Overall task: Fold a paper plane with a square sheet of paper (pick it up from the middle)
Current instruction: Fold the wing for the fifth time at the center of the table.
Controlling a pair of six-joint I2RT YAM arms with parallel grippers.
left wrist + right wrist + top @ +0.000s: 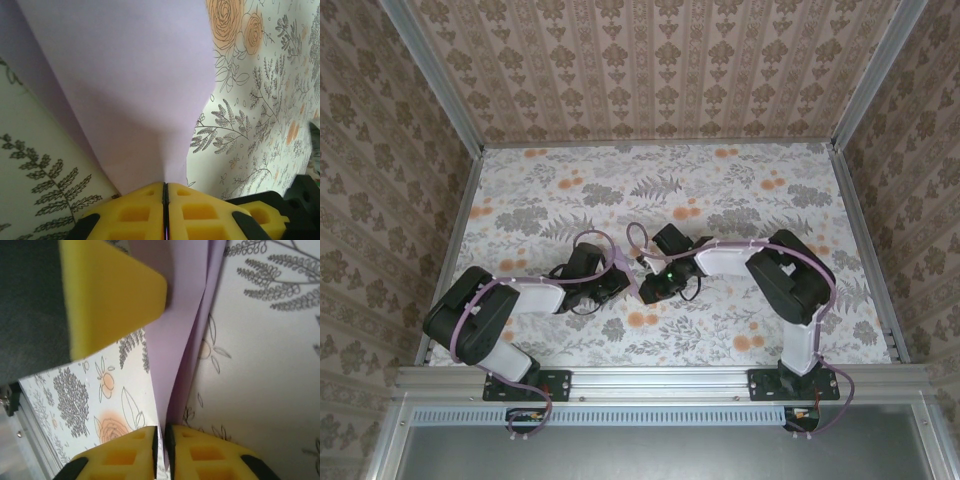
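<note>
Overhead view, near edge: the two arm bases sit side by side, and both arms bend inward so that their grippers meet over the middle of the floral tablecloth [740,190]. The left gripper [165,200] is clamped tight, its yellow fingers [135,212] pressed face to face, with the square sheet of paper [135,90] pinched between them. From this grip the lilac sheet rises and widens away from the fingertips, lifted off the cloth. The right gripper [161,450] faces it from the opposite side. Its yellow fingers [200,455] stand a narrow slit apart, and a creased edge of the paper [185,340] runs down into that slit. Whether the fingers press on the sheet cannot be told. In the right wrist view, one yellow finger of the left gripper [115,295] lies against the paper just beyond the right fingertips, so the two grippers are close together on the same sheet. Farther off, the open tablecloth extends to the patterned back wall [650,60].
</note>
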